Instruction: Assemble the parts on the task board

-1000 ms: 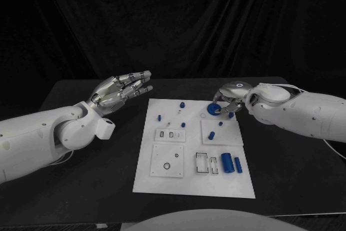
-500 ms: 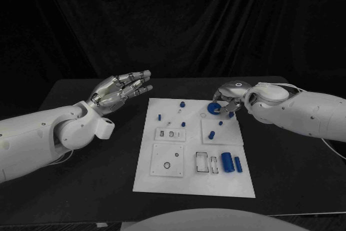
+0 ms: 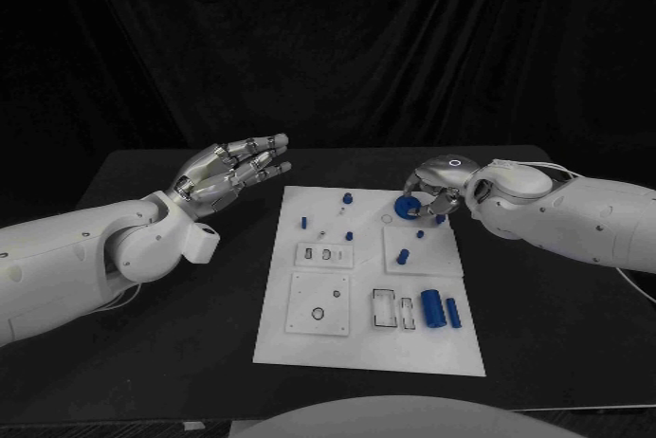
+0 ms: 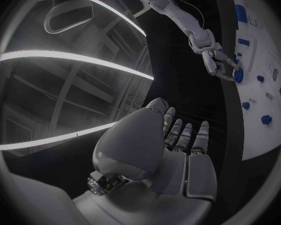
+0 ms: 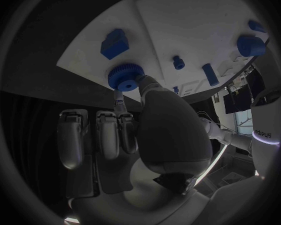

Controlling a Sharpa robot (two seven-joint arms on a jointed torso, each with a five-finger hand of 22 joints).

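The right hand [image 3: 435,187] sits over the far right corner of the white task board [image 3: 369,348], its fingers pinching a round blue gear [image 3: 406,207] with a toothed rim. In the right wrist view the gear [image 5: 124,77] lies right at the tips of the hand [image 5: 150,130], caught between the thumb and a finger, flat against the board [image 5: 178,25] near its edge, with a blocky blue part [image 5: 113,43] just beside it. From the left wrist view the same right hand [image 4: 217,60] shows at the far end of the board [image 4: 265,130] with the gear [image 4: 238,75] at its fingertips. The left hand [image 3: 229,173] is raised above the black desk [image 3: 178,362], off the far left corner of the board and well apart from the gear; it holds nothing, its fingers straight and slightly spread, the palm turned toward the board. The left wrist view shows that hand [image 4: 172,155] released as well, nothing against the palm. On the board, a blue cylinder [image 3: 430,308] lies at the near right with a slimmer blue bar [image 3: 451,312] just beside it on the right. A small blue peg [image 3: 401,258] stands in the right middle of the board, nearer than the gear, and another small blue piece [image 3: 346,198] stands at the far edge, left of the gear.
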